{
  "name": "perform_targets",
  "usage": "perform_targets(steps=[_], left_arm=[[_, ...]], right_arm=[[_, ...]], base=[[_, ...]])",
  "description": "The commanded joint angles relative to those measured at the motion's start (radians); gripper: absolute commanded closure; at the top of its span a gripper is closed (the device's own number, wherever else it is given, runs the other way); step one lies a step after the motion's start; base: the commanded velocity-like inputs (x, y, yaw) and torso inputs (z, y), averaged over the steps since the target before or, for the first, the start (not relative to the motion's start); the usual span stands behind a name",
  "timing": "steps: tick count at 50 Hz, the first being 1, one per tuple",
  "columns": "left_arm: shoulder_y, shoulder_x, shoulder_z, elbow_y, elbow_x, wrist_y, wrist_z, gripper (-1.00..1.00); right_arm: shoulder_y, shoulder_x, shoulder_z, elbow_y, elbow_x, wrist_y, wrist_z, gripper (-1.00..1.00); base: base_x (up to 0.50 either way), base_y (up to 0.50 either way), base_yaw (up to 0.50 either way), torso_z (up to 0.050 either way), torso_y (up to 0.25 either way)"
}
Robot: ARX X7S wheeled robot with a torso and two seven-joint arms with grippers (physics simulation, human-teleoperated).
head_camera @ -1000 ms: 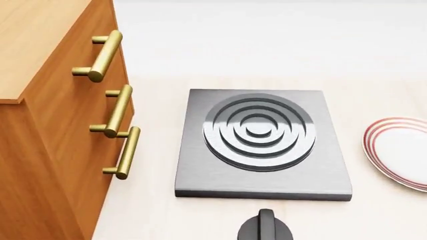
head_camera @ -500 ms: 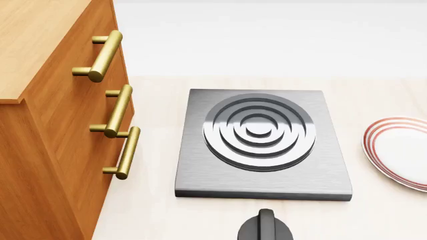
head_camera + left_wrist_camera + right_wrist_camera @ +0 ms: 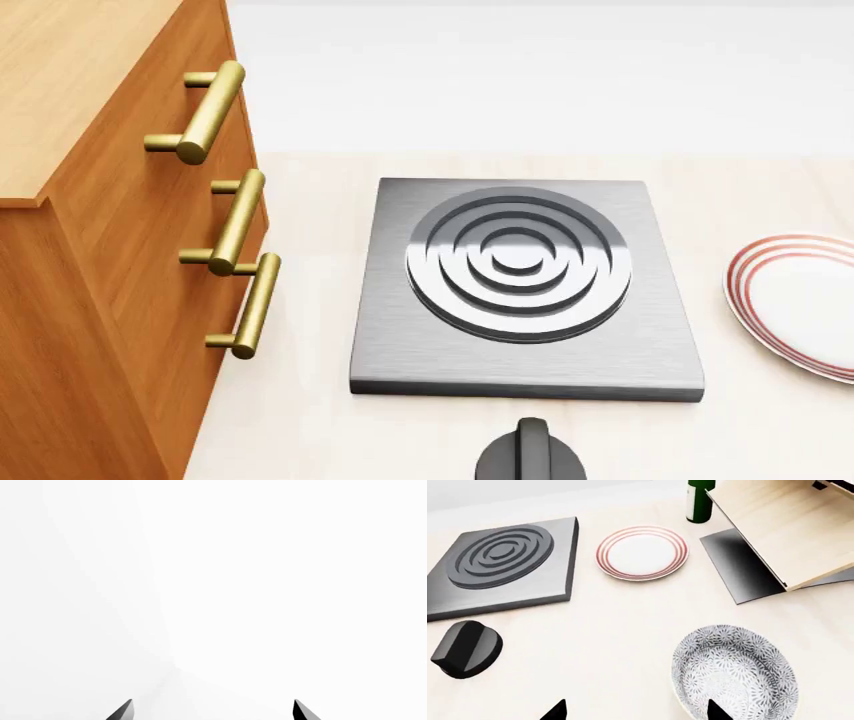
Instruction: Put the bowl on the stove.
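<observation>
The bowl (image 3: pixel 734 675), grey-and-white floral, stands on the light table in the right wrist view, apart from the stove (image 3: pixel 500 565) and well to the right of the knob. My right gripper (image 3: pixel 637 712) is open above the table; one fingertip (image 3: pixel 717 712) shows against the bowl's rim and the gap between the fingers is over bare table beside the bowl. The stove also shows in the head view (image 3: pixel 527 290), where its burner is bare and neither the bowl nor any gripper is visible. My left gripper (image 3: pixel 213 711) is open and faces plain white.
A black knob (image 3: pixel 530 455) lies just in front of the stove. A white plate with red rings (image 3: pixel 642 553) lies beside the stove. A wooden cabinet with brass handles (image 3: pixel 107 250) stands left. A green bottle (image 3: pixel 699 502) and a tilted wooden panel (image 3: pixel 787 525) stand beyond the plate.
</observation>
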Motion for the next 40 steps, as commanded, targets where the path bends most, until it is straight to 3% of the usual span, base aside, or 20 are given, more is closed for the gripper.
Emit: perform_targets(steps=[1, 40], left_arm=[[0.002, 0.016, -0.019, -0.007, 0.027, 0.008, 0.007, -1.00], [0.006, 0.001, -0.010, -0.023, 0.028, 0.027, -0.008, -1.00]], right_arm=[[0.016, 0.000, -0.066, 0.021, -0.108, -0.088, 0.055, -1.00], [0.251, 0.055, -0.511, 0.165, -0.155, -0.229, 0.254, -1.00]], base=[[0.00, 0.00, 0.00, 0.000, 0.000], [0.00, 0.00, 0.00, 0.000, 0.000]])
